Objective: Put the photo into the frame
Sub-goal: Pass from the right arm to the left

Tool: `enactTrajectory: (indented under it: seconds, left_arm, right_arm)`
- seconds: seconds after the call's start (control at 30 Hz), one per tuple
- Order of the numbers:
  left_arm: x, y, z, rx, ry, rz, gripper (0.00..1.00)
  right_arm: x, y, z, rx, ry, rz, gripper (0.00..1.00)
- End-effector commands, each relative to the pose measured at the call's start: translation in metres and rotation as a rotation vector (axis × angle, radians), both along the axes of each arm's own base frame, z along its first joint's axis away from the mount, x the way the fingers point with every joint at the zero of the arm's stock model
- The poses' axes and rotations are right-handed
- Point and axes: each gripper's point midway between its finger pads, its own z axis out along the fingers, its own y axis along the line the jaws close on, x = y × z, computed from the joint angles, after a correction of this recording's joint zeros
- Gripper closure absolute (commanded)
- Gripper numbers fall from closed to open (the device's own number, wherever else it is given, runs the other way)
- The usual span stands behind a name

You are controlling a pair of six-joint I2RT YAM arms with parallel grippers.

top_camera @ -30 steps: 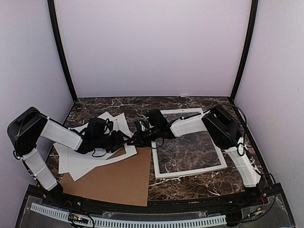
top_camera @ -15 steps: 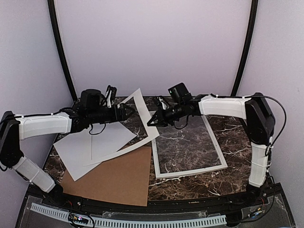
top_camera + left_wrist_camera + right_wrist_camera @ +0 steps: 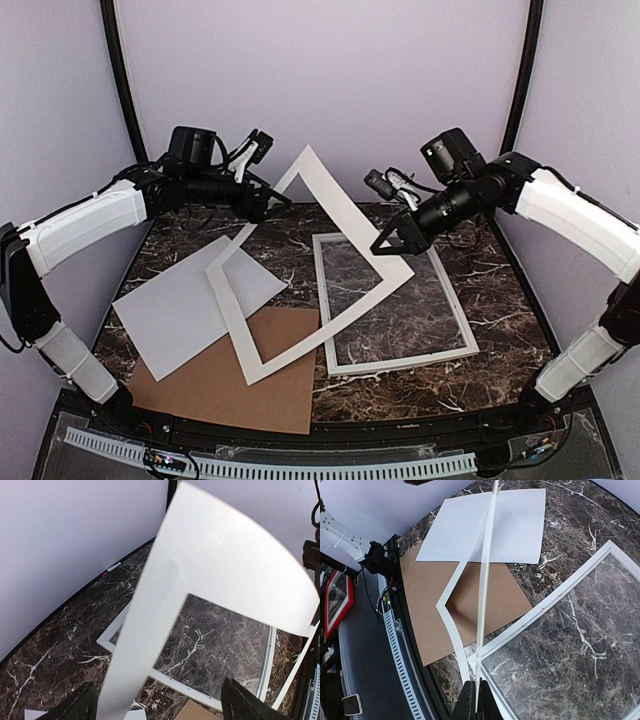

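1. Task items. The photo, as I judge it, lies print side down. It shows only as a plain white sheet on the left of the table, with its near corner over the brown cardboard. No printed face shows, so this is not confirmed. The frame lies flat at centre-right, with marble visible through its centre.

2. Obstruction. The white mat hangs tilted in the air above the photo and the frame's left rail. Whether its low corner touches the cardboard, I cannot tell.

3. Claws. My right gripper is pressed together, pinching the mat's right corner. The right wrist view shows the sheet edge-on between the pads. My left gripper is spread wide. The mat's border passes between its fingers, and nothing is gripped.

4. Step in hand (judged): clear the mat away so the photo can be reached.
- Keep the right pinch firm, because the mat is thin and bows under its own weight.
- Either close the left claw on the border to share the load, or draw it fully clear before moving.
- Raise the low corner before any sideways travel, or it may drag the photo.
- Set the mat down off the frame and off the photo.

5. Surroundings. The table is dark veined marble. Pale lilac walls stand on three sides, with black posts at the rear corners.
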Motion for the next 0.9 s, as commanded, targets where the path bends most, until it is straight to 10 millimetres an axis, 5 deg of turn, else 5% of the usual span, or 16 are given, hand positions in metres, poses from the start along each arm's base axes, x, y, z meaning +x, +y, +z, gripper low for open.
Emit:
enactTrajectory:
  seconds: [0.0,0.3,0.43,0.6,0.87]
  left_arm:
    - [-0.006,-0.011,-0.011,0.117,0.018,-0.188,0.12]
    - [-0.015,-0.014,-0.003,0.074,0.060,-0.337,0.16]
    - [-0.031,-0.021,-0.009,0.007,0.147,-0.440,0.28]
    - [-0.032,-0.030,-0.025,-0.030,0.254,-0.487,0.58]
    - [-0.036,-0.030,-0.023,-0.042,0.267,-0.506,0.68]
  right_arm:
    - [-0.029,-0.028,0.012,-0.054,-0.076,0.079,1.00]
    - [-0.040,-0.049,0.031,-0.049,-0.148,0.042,1.00]
    - [-0.037,-0.056,0.029,-0.069,-0.160,0.013,1.00]
    - [-0.032,-0.061,0.028,-0.081,-0.172,-0.016,1.00]
    - [-0.014,-0.075,0.024,-0.090,-0.147,-0.102,1.00]
